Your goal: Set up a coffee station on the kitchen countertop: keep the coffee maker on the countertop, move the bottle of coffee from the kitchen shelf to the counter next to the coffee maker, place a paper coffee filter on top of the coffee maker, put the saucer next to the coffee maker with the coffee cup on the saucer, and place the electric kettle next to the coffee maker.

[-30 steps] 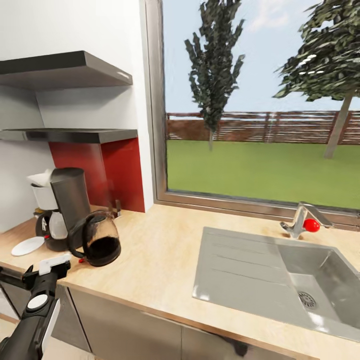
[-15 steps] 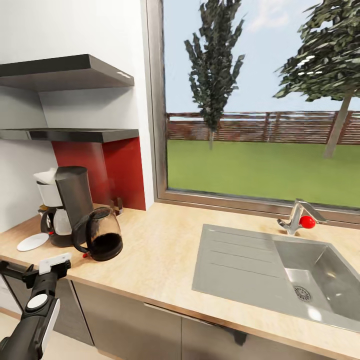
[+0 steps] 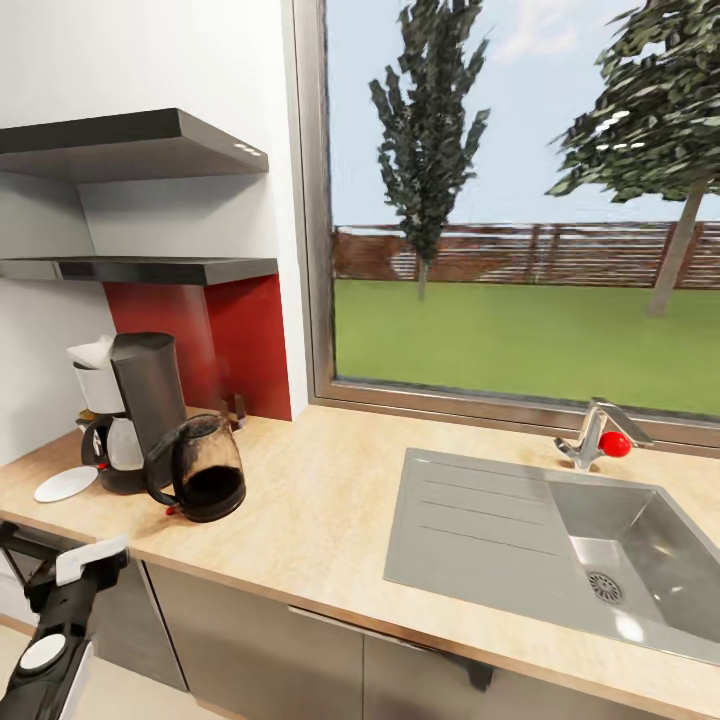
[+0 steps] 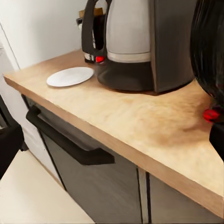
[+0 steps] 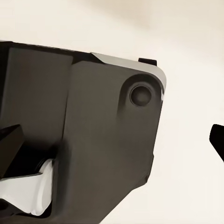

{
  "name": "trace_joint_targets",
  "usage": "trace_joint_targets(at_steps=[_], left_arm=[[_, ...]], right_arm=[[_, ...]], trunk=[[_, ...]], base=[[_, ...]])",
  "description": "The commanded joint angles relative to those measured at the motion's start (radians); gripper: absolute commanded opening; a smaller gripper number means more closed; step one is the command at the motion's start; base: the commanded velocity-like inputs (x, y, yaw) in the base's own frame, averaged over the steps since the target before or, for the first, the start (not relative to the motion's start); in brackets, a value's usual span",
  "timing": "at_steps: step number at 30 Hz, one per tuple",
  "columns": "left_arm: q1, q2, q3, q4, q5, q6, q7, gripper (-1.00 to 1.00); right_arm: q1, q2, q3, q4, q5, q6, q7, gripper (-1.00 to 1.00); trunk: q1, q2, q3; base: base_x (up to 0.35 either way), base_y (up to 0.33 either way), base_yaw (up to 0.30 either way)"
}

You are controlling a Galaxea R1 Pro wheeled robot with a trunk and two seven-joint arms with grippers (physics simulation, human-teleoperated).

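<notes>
Light-wood kitchen countertop [image 3: 320, 520] carrying coffee maker [image 3: 140, 410], electric kettle [image 3: 205, 470] touching beside it, and saucer [image 3: 65, 484]; left gripper [image 3: 70, 570], finger spread indiscernible, now dropping lower than half a second ago, suggesting withdrawal; cup unplaced.

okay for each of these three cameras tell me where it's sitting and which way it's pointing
Head view: high on the robot, looking forward and down over the kitchen countertop, sink and window; its left arm shows at lower left.
Left wrist view: low beside the counter edge, facing the coffee maker, saucer and cabinet fronts.
Right wrist view: close against a dark part of the robot's own body, over a pale surface.
Shared: head and left wrist views both show the coffee maker and saucer.
</notes>
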Motion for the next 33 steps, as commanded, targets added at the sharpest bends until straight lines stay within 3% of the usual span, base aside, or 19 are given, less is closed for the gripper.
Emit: trace_joint_targets(at_steps=[1, 4, 5, 7, 10, 12, 14, 17, 19, 21, 23, 24, 26, 27, 29, 33], left_arm=[[0.024, 0.002, 0.028, 0.004, 0.004, -0.060, -0.017, 1.00], [0.079, 0.003, 0.110, 0.010, 0.031, -0.169, -0.090, 1.00], [0.090, 0.003, 0.126, 0.011, 0.034, -0.181, -0.108, 1.00], [0.134, 0.002, 0.196, 0.013, 0.043, -0.215, -0.182, 1.00], [0.171, -0.001, 0.284, 0.014, 0.048, -0.231, -0.247, 1.00], [0.192, -0.007, 0.369, 0.017, 0.049, -0.236, -0.309, 1.00], [0.200, -0.009, 0.421, 0.033, 0.048, -0.236, -0.359, 1.00], [0.206, -0.007, 0.467, 0.080, 0.041, -0.230, -0.429, 1.00], [0.213, -0.004, 0.487, 0.155, 0.022, -0.228, -0.473, 1.00], [0.220, -0.002, 0.493, 0.221, -0.017, -0.227, -0.488, 1.00], [0.226, -0.002, 0.496, 0.312, -0.106, -0.226, -0.496, 1.00], [0.226, -0.002, 0.497, 0.334, -0.133, -0.226, -0.497, 1.00], [0.228, -0.002, 0.499, 0.416, -0.244, -0.225, -0.495, 1.00], [0.228, -0.003, 0.499, 0.435, -0.270, -0.225, -0.492, 1.00], [0.229, -0.005, 0.500, 0.502, -0.358, -0.224, -0.464, 1.00], [0.229, -0.007, 0.499, 0.609, -0.444, -0.223, -0.380, 1.00]], right_arm=[[0.000, 0.000, 0.008, 0.000, -0.011, -0.002, 0.003, 1.00], [0.000, 0.000, 0.007, -0.002, -0.011, -0.003, 0.002, 1.00], [0.000, 0.000, 0.007, -0.002, -0.011, -0.003, 0.002, 1.00], [0.000, 0.000, 0.006, -0.003, -0.011, -0.003, 0.002, 1.00], [0.000, 0.000, 0.005, -0.004, -0.011, -0.004, 0.002, 1.00], [0.000, 0.001, 0.005, -0.005, -0.011, -0.005, 0.002, 1.00], [0.000, 0.001, 0.004, -0.007, -0.011, -0.005, 0.002, 1.00], [0.000, 0.001, 0.004, -0.008, -0.012, -0.006, 0.002, 1.00], [0.000, 0.002, 0.003, -0.014, -0.012, -0.007, 0.002, 1.00], [0.000, 0.002, 0.003, -0.025, -0.012, -0.009, 0.002, 1.00], [0.000, 0.001, 0.002, -0.041, -0.012, -0.010, 0.002, 1.00], [0.000, 0.001, 0.002, -0.043, -0.012, -0.010, 0.002, 1.00], [0.000, 0.001, 0.001, -0.055, -0.013, -0.011, 0.002, 1.00], [0.000, 0.001, 0.001, -0.058, -0.013, -0.011, 0.002, 1.00], [0.000, 0.001, 0.001, -0.065, -0.012, -0.012, 0.001, 1.00], [-0.001, 0.000, 0.001, -0.069, -0.013, -0.013, 0.000, 1.00]], trunk=[[0.000, 0.000, 0.000], [0.000, 0.000, 0.000], [0.000, 0.000, 0.000], [0.000, 0.000, 0.000], [0.000, 0.000, 0.000], [0.000, 0.000, 0.000], [0.000, 0.000, 0.000], [0.000, 0.000, 0.000], [0.000, 0.000, 0.000], [0.000, 0.000, 0.000], [0.000, 0.000, 0.000], [0.000, 0.000, 0.000], [0.000, 0.000, 0.000], [0.000, 0.000, 0.000], [0.000, 0.000, 0.000], [0.000, 0.000, 0.000]], base=[[0.000, 0.000, 0.000], [0.000, 0.000, 0.000], [0.000, 0.000, 0.000], [0.000, 0.000, 0.000], [0.000, 0.000, 0.000], [0.000, 0.000, 0.000], [0.000, 0.000, 0.000], [0.000, 0.000, 0.000], [0.000, 0.000, 0.000], [0.000, 0.000, 0.000], [0.000, 0.000, 0.000], [0.000, 0.000, 0.000], [0.000, 0.000, 0.000], [0.000, 0.000, 0.000], [0.000, 0.000, 0.000], [0.000, 0.000, 0.000]])
